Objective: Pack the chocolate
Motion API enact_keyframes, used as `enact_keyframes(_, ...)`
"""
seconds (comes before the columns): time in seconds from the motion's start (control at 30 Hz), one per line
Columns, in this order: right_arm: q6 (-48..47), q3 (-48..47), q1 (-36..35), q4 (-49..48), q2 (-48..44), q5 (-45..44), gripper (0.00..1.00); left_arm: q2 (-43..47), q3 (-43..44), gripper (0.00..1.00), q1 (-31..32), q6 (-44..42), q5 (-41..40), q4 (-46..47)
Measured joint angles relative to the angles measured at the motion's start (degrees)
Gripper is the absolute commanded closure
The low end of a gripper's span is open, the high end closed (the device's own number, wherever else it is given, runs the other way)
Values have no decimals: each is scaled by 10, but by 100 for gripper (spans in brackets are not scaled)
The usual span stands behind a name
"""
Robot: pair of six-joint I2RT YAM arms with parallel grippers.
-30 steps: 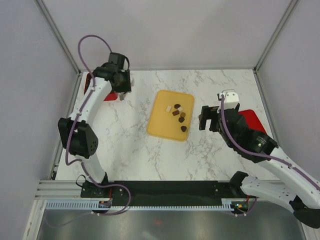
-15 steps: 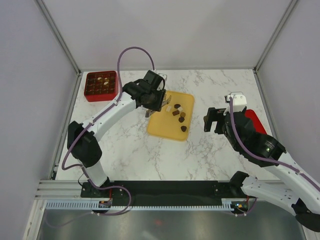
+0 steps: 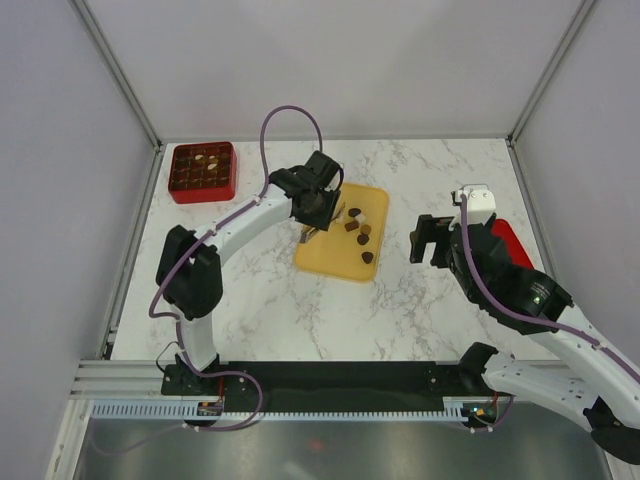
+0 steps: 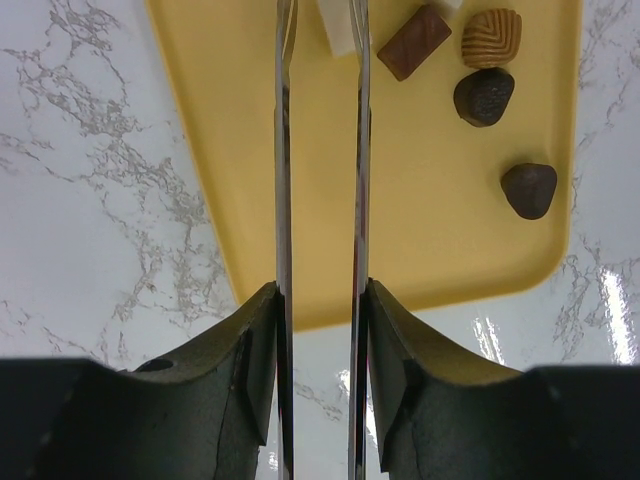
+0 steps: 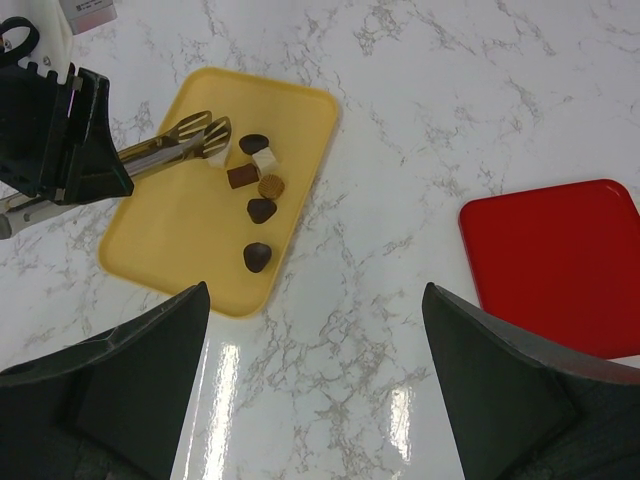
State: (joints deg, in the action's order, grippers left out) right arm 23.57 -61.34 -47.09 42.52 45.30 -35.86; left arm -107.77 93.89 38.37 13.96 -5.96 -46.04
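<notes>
My left gripper (image 4: pixel 320 330) swung from the red box (image 3: pixel 202 172), upper left, over the yellow tray (image 3: pixel 322 255), pinching tongs (image 4: pixel 284 180). My right gripper (image 3: pixel 425 240) gapes. The chocolate (image 3: pixel 362 240) lies mid-frame on the tray. I should straddle the white piece (image 4: pixel 338 28) squarely and squeeze gently.

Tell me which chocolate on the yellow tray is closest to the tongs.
The cream-white piece lying between the tips of the tongs. The brown pieces and the other white one all lie outside the blades, to one side.

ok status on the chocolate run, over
Left tool shut on tongs, tips at a white piece on the yellow tray. Right tool open, right of the tray. Nothing blocking the chocolates.
</notes>
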Motion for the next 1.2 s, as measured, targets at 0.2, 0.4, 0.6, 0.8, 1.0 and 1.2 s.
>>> enact_keyframes(0.2,-1,0,0,0,-1,-3,4,-1,-9,55,1,0,1,8)
enact_keyframes(0.4,-2,0,0,0,-1,-3,4,-1,-26,54,9,0,4,10)
enact_keyframes(0.6,-2,0,0,0,-1,-2,4,-1,-29,51,18,1,6,10)
enact_keyframes(0.8,-2,0,0,0,-1,-2,4,-1,-29,50,19,7,6,10)
enact_keyframes(1.0,-2,0,0,0,-2,-2,4,-1,-29,51,20,24,4,3)
enact_keyframes(1.2,-2,0,0,0,-5,-2,4,-1,-28,50,20,57,8,-13)
